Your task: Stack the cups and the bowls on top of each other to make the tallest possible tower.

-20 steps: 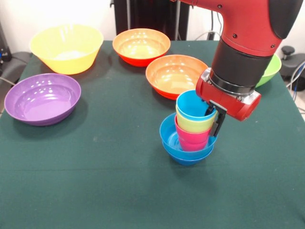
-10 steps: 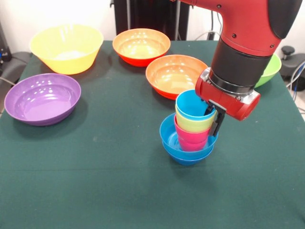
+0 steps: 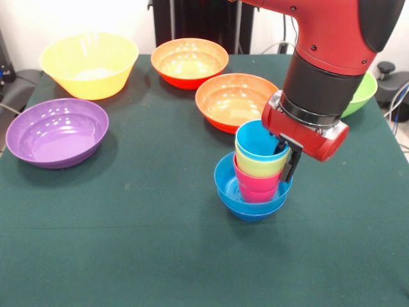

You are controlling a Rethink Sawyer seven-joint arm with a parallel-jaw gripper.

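Observation:
The tower stands mid-table: two nested small blue bowls hold a pink cup, a yellow cup sits in that, and a light blue cup is on top. My gripper comes down at the tower's right side. One finger is inside the light blue cup and the other runs down outside the cups' right wall, so it is shut on that wall. The cups lean slightly right in the bowls.
A large yellow bowl and a purple bowl sit at the left. Two orange bowls lie behind the tower. A lime green bowl shows partly behind my arm at the right.
The gripper and the cups in it have shifted only a hair left and up; nothing else has moved.

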